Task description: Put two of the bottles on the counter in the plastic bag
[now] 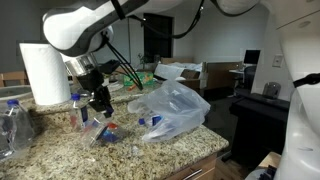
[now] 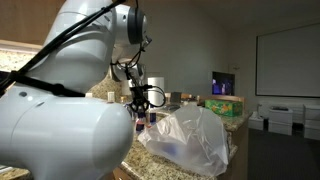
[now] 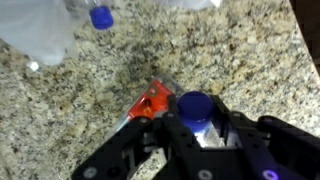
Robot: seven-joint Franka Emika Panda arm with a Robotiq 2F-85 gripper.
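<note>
At lower centre of the wrist view, the gripper [image 3: 196,128] is clenched on the blue-capped neck of a small bottle [image 3: 158,105] hanging at a tilt, so lift it straight up without swivel, then carry it to the plastic bag [image 1: 176,108] at mid-frame.

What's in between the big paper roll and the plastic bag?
In an exterior view, the pincer sits between the paper towel roll and the plastic bag, closed around a small bottle.
</note>
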